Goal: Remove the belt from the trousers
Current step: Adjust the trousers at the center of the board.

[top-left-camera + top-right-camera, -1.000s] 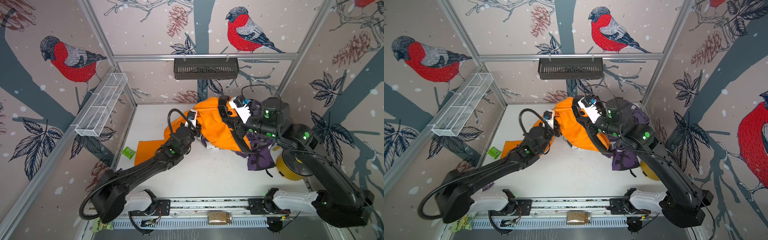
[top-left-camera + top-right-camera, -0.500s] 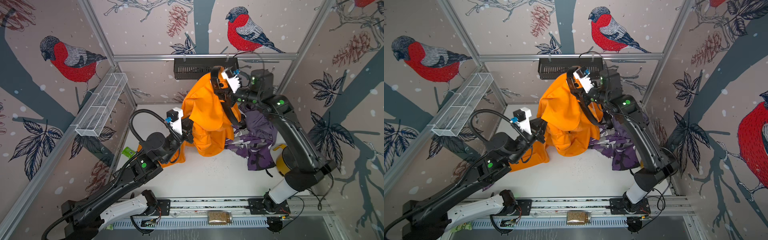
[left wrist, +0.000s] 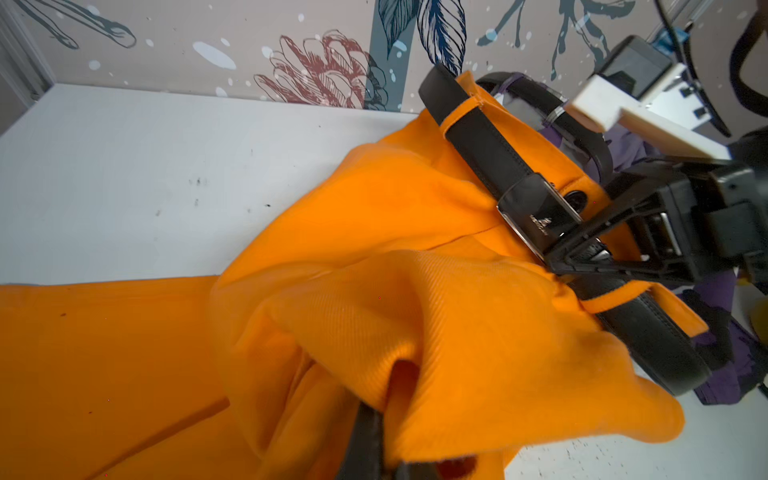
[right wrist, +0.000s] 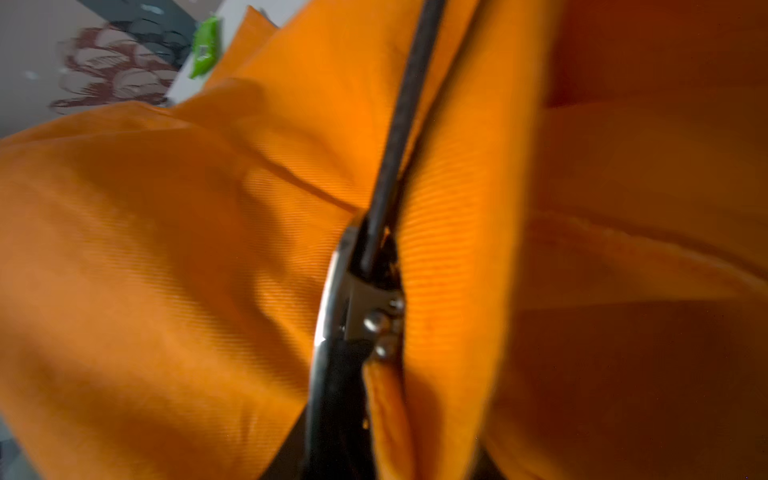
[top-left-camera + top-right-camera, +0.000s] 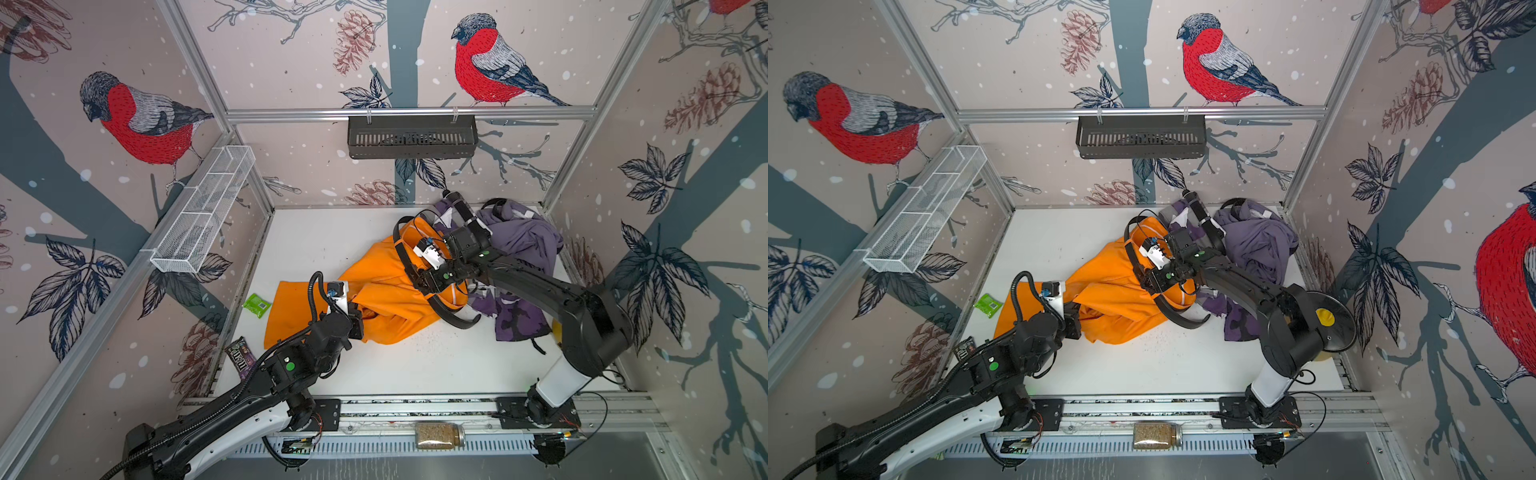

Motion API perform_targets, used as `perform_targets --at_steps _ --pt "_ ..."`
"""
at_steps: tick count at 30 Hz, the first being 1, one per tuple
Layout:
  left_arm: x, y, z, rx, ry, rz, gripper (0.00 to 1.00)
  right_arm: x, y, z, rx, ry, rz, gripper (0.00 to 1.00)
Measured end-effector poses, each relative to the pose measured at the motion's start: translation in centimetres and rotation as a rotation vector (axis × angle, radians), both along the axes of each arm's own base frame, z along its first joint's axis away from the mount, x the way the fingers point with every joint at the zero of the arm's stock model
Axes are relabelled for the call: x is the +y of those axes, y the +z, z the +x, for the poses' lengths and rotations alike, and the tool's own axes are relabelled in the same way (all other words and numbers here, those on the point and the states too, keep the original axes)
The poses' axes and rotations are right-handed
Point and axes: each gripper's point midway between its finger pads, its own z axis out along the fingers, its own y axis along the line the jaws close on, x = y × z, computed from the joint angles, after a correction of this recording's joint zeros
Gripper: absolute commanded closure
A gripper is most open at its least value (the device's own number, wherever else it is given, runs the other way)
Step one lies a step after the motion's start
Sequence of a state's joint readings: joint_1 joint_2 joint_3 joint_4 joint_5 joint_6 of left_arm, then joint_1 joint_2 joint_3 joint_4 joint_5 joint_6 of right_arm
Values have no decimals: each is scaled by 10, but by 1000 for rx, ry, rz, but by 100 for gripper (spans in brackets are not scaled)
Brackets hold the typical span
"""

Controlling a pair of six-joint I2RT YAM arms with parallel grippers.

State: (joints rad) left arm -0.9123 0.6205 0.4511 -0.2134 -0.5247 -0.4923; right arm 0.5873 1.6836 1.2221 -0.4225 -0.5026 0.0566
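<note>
Pinching a fold of the soft orange trousers [image 5: 386,299], the left jaws are pressed together on cloth, anchoring the garment on the counter [image 5: 415,365]. The black belt [image 3: 482,153] runs through the waistband loops, one end curling onto the counter beside a purple garment [image 5: 519,241]. The right jaws sit at the buckle [image 3: 536,212]; I cannot tell whether they grip it. The strap looks light, smooth and fairly stiff. It is probably best taken just beside the buckle and drawn along the waistband, since the limp trousers will likely drag.
</note>
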Motion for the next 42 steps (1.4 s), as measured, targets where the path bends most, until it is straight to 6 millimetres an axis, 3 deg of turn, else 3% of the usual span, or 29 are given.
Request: perform_targets --at_steps 2,5,7,10,13,15,19,22,24,28,29,30,31,32,38,42 --pt "-8 -2 0 28 -27 2 100 -6 2 11 -42 -43 -48 20" --pt "-19 10 -1 38 -72 -19 100 -13 19 18 -145 -116 -113 11" --pt "-24 20 -2 35 -93 -38 100 -13 33 13 -226 -136 -145 8" --pt "-28 32 -6 34 -125 -52 100 -4 45 -11 -319 -126 -190 5" --pt "-28 40 -10 37 -144 -64 100 8 35 -35 -336 -90 -223 4" --pt "-26 42 -13 38 -151 -67 100 7 17 -38 -312 -106 -266 7" --pt "-20 43 -19 43 -158 -61 100 2 -20 -32 -278 -134 -341 25" --pt "-13 47 -21 30 -154 -36 100 8 -41 -24 -249 -130 -338 72" --pt "-8 49 -21 33 -136 -18 100 19 -40 -22 -242 -119 -305 92" --pt "15 72 -17 22 -31 15 100 50 -9 -32 -268 -58 -194 98" --pt "23 79 -16 17 12 18 71 58 2 -38 -268 -33 -159 98" --pt "31 84 -15 15 52 26 36 65 12 -47 -265 -4 -120 98" --pt "37 88 -14 14 83 42 15 69 20 -53 -261 16 -92 98" --pt "43 92 -13 10 111 61 1 71 28 -61 -251 36 -60 98" --pt "51 142 -2 -44 195 80 0 48 40 -100 -132 85 52 98" --pt "37 157 7 -64 165 118 0 26 48 -100 -93 56 110 98"
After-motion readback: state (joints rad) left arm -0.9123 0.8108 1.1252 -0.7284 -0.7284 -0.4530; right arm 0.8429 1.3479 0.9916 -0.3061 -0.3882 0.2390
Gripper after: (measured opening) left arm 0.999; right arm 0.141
